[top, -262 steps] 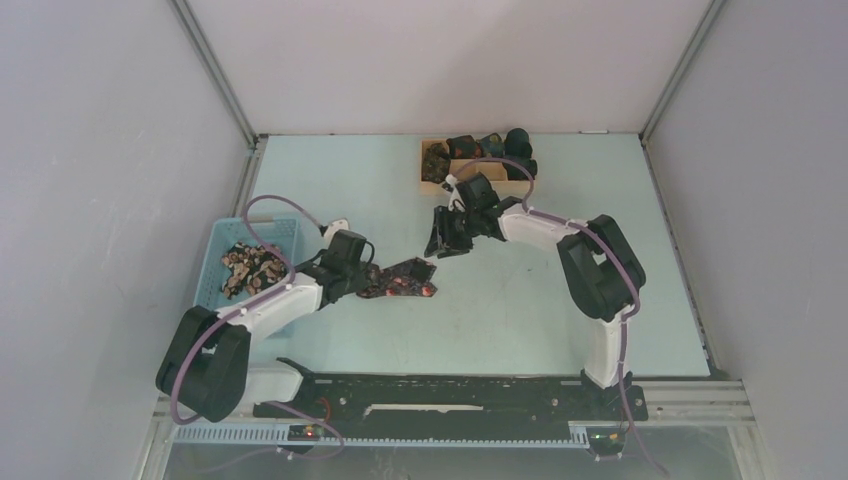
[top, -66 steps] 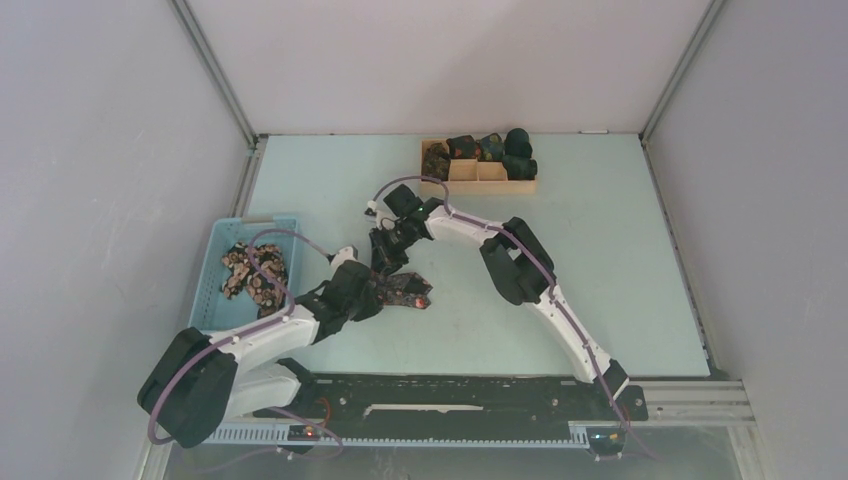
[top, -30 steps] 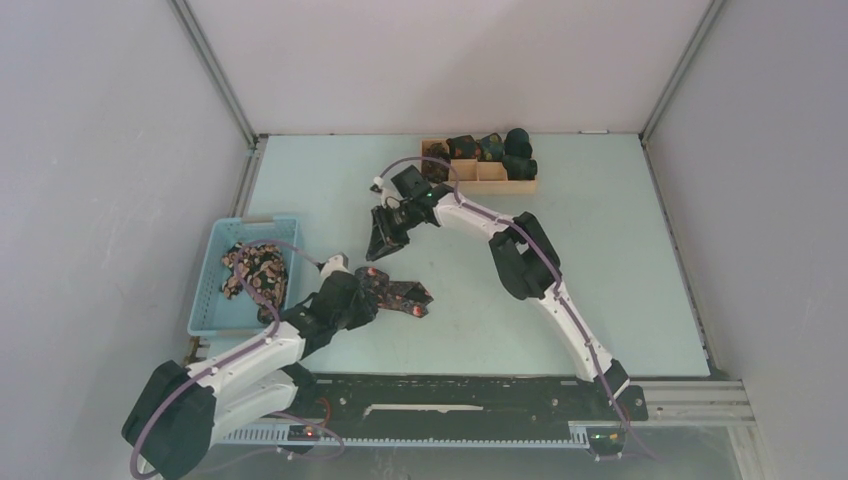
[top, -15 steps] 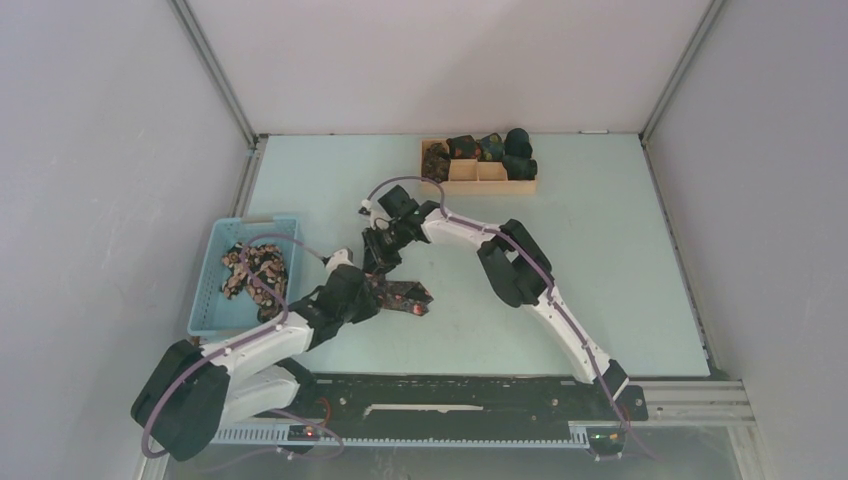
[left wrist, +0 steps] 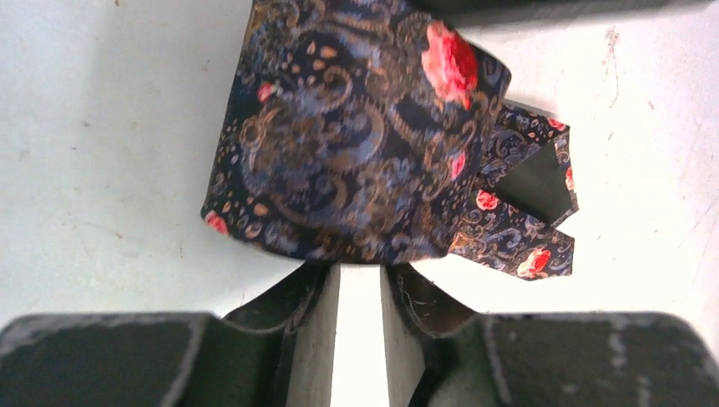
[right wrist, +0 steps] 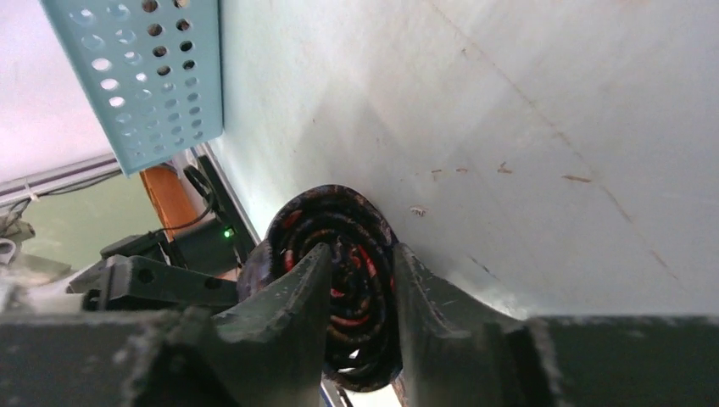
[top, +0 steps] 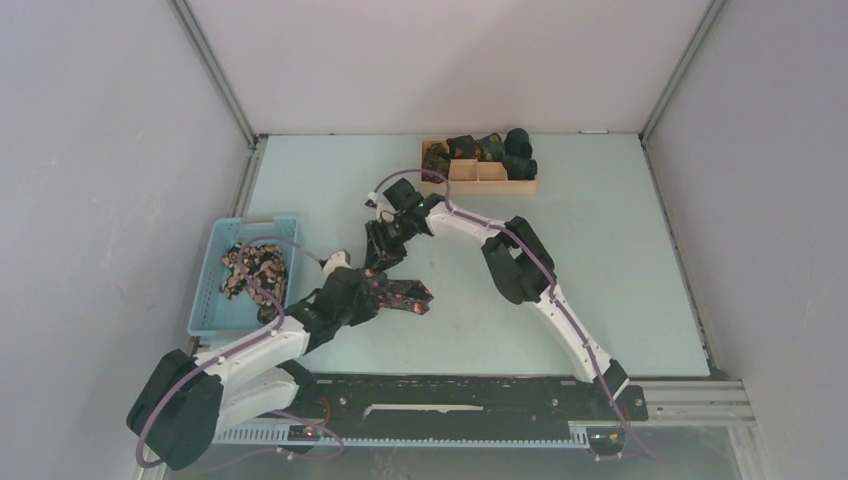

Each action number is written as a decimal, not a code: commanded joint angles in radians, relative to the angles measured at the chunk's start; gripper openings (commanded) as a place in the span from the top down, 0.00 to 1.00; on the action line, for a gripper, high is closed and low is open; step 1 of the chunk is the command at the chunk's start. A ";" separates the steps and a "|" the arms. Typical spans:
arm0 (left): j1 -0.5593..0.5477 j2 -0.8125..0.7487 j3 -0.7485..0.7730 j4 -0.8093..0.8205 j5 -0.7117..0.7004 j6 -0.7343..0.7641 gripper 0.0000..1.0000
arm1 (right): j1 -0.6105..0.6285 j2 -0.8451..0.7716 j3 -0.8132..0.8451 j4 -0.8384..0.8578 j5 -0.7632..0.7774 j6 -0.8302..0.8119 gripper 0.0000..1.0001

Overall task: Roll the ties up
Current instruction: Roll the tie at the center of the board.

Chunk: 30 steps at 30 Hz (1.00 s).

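Ties rolled already (top: pixel 518 145) sit in the wooden tray (top: pixel 480 187) at the far side of the counter (top: pixel 600 280). They fill several of its compartments, while at least two compartments in the middle look bare. That part of the job is done. A heap of loose ties (top: pixel 252 270) lies in the blue basket (top: pixel 222 315) on the left, none of them rolled as far as the overhead view shows, so a fair share of the work is left.

Between the two arms is the current tie (top: pixel 400 293), and it looks about halfway through. One end is wound into a tight coil (right wrist: pixel 339 216), a spiral seen end-on from the right wrist. The right gripper (right wrist: pixel 360 254) is partly open around it, one finger on each side of the spiral's middle (whether the coil rests on the counter or hangs just above it, I cannot tell). The unrolled remainder lies flat on the counter near the front and centre, and the broad patterned part beside it is the side of the roll. The left gripper (left wrist: pixel 360 270) has its tips at the near edge of that broad part. The fingers stand only slightly apart, beside the roll, with nothing between them.

By my reading, what remains for this tie is to wind in the flat length, set the roll in a free compartment, and then start on the basket.
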 commanded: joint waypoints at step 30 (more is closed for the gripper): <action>0.234 -0.146 0.275 -0.394 0.104 0.243 0.12 | 0.059 -0.484 -0.527 0.246 0.257 0.078 0.81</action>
